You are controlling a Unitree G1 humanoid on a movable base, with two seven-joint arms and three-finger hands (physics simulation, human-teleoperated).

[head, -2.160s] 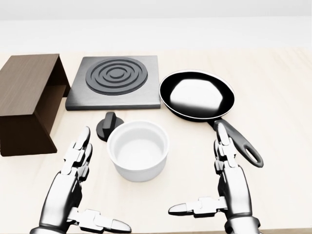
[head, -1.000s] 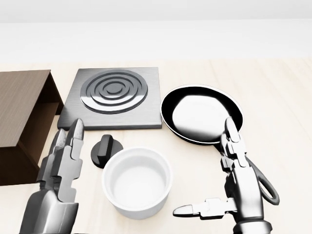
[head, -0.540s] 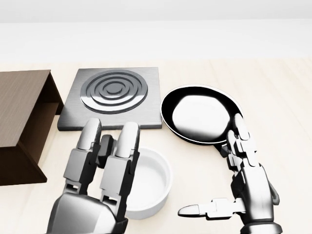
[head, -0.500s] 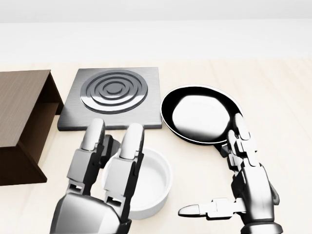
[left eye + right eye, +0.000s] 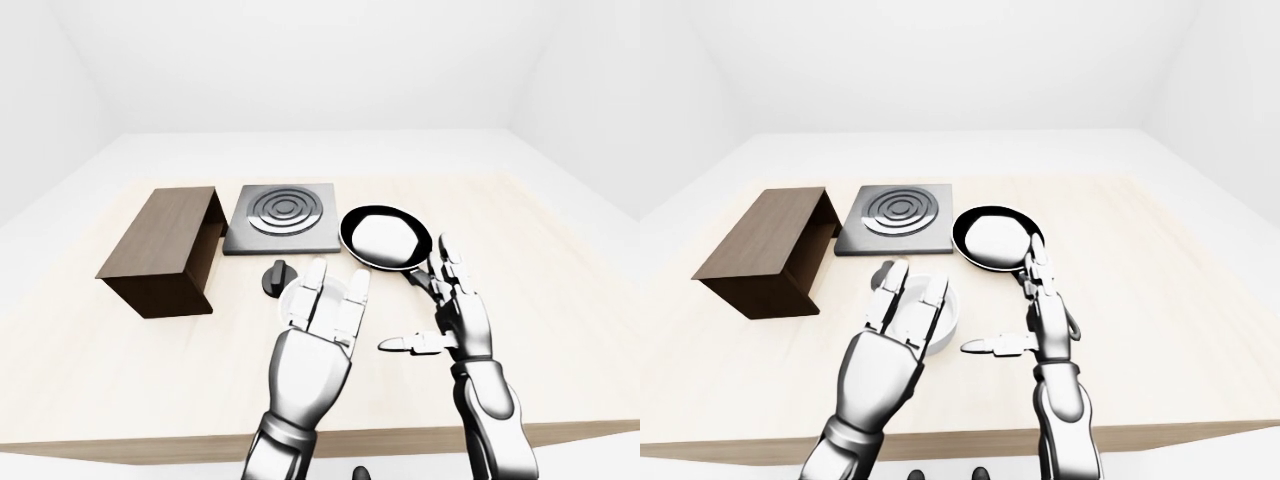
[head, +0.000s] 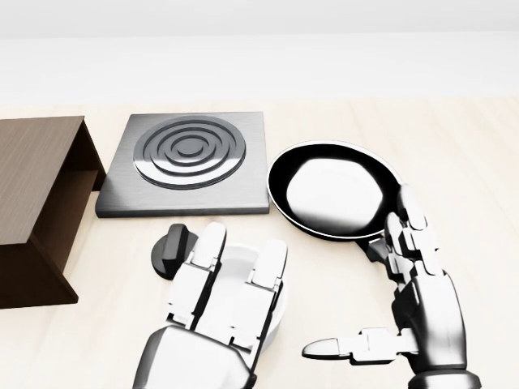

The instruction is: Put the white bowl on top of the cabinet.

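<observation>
The white bowl (image 5: 948, 322) stands on the wooden table, below the hotplate and left of the pan handle. In the head view my left hand (image 6: 243, 243) covers most of it. That hand is open, fingers stretched flat over the bowl and not closed round it. My right hand (image 6: 361, 279) is open to the right of the bowl, fingers up and thumb pointing left, apart from the bowl. The dark brown cabinet (image 6: 32, 186) lies at the left of the head view, its open side facing right.
A grey hotplate (image 6: 190, 158) with rings lies above the bowl. A black frying pan (image 6: 334, 190) sits to its right, the handle running behind my right hand. A black knob (image 6: 172, 250) lies left of the bowl. The table's near edge (image 5: 400, 435) is below my arms.
The view first shifted closer to the table. My left hand swung from the bowl's left side to over the bowl, covering it. My right hand drifted slightly right.
</observation>
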